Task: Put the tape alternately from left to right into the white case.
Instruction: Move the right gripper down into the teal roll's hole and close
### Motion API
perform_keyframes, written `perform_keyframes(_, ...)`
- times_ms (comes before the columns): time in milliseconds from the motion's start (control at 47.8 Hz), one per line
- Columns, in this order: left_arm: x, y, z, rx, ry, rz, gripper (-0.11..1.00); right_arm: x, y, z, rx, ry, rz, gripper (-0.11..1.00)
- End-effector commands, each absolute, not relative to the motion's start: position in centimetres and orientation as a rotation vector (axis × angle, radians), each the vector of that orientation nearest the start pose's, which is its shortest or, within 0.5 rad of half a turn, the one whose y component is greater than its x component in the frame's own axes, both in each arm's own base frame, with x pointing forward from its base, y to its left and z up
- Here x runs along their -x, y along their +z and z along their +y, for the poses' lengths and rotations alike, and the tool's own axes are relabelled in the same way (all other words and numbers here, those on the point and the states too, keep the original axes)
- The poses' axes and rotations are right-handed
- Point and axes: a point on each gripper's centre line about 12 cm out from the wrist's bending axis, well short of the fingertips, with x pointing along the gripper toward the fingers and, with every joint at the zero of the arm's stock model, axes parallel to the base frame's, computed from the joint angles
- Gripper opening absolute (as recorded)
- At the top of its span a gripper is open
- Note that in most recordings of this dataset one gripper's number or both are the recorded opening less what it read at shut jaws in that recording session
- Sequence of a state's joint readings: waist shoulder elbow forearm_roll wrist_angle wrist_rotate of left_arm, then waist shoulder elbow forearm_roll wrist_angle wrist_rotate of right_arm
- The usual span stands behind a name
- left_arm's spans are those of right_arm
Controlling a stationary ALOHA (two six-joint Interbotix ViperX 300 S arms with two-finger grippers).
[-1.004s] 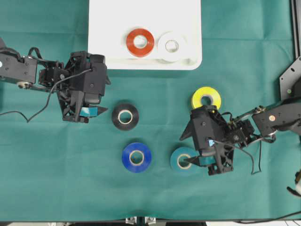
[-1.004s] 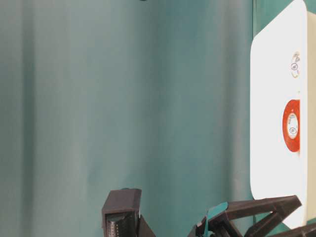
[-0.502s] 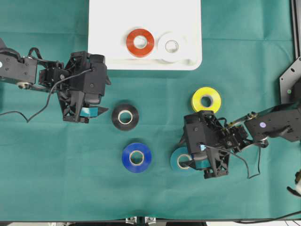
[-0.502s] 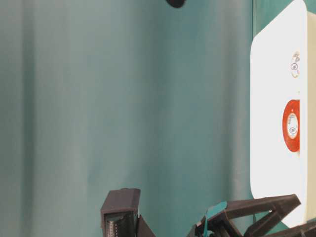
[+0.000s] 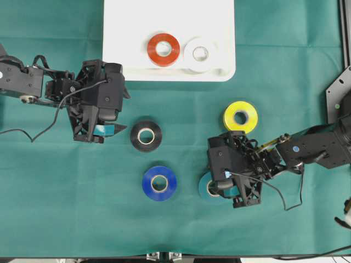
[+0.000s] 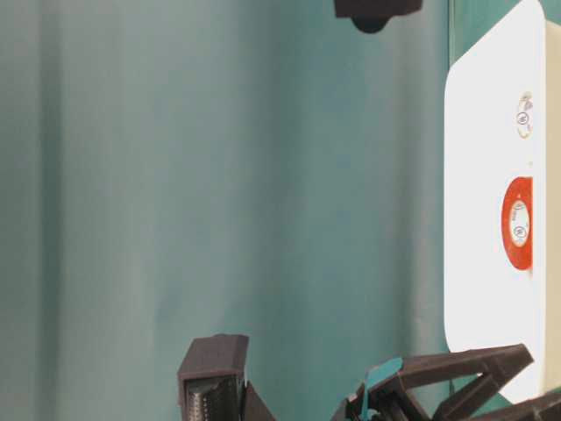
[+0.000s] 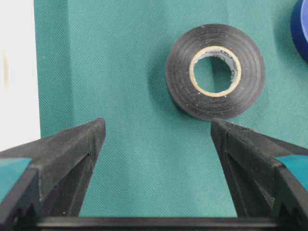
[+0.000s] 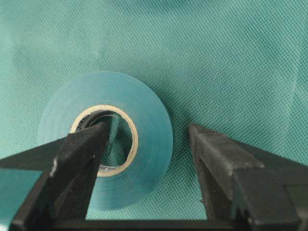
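The white case (image 5: 126,33) holds a red roll (image 5: 163,49) and a white roll (image 5: 200,53) side by side near its front rim. Black (image 5: 146,136), blue (image 5: 159,183), yellow (image 5: 240,116) and teal (image 5: 205,189) rolls lie flat on the green cloth. My right gripper (image 5: 220,185) is open and straddles the wall of the teal roll (image 8: 110,89): one finger (image 8: 82,154) sits in the core, the other (image 8: 216,154) stands apart outside. My left gripper (image 7: 158,127) is open and empty, with the black roll (image 7: 178,72) just ahead to its right.
The case's front rim (image 7: 17,72) lies close beside the left gripper's outer finger. The blue roll (image 7: 302,26) sits just beyond the black one. A metal frame (image 5: 337,90) stands at the right table edge. The right gripper's body covers part of the teal roll and nearly reaches the yellow one.
My right gripper has moved down over the teal roll, so one finger now sits in its core. The left arm and all rolls have stayed put.
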State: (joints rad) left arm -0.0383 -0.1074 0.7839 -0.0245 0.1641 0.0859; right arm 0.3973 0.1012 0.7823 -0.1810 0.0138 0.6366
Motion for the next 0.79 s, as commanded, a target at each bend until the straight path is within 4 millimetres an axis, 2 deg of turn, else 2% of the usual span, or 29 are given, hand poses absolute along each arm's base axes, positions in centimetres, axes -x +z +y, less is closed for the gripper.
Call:
perform_keyframes(0, -34.2, 16.4, -1.5, -0.07, -0.067, 0.808, 0.69, -33.2, 10.4, 14.0, -0.249, 0.167, 0.919, 0.74)
perform_keyframes(105, -34.2, 16.4, -1.5, -0.07, -0.067, 0.808, 0.69, -33.3, 10.5, 13.9, -0.247, 0.165, 0.921, 0.72)
perform_keyframes(188, -34.2, 16.4, -1.5, -0.072, -0.067, 0.81, 0.69, -33.3, 10.5, 13.9, -0.245, 0.164, 0.922, 0.65)
perform_keyframes(251, -34.2, 16.4, -1.5, -0.069, -0.066, 0.808, 0.69, -33.4, 10.6, 13.9, -0.246, 0.162, 0.921, 0.54)
perform_keyframes(314, -34.1, 16.3, -1.5, -0.072, -0.067, 0.813, 0.69, -33.4, 10.6, 13.9, -0.245, 0.164, 0.922, 0.35)
perform_keyframes(355, -34.2, 16.4, -1.5, -0.072, -0.067, 0.808, 0.69, -33.5, 10.8, 14.0, -0.246, 0.164, 0.918, 0.27)
perform_keyframes(586, -34.2, 16.4, -1.5, -0.07, -0.067, 0.808, 0.69, -33.4, 11.5, 13.9, -0.247, 0.166, 0.906, 0.26)
perform_keyframes(774, -34.2, 16.4, -1.5, -0.07, -0.067, 0.808, 0.69, -33.4, 13.0, 13.9, -0.257, 0.177, 0.868, 0.26)
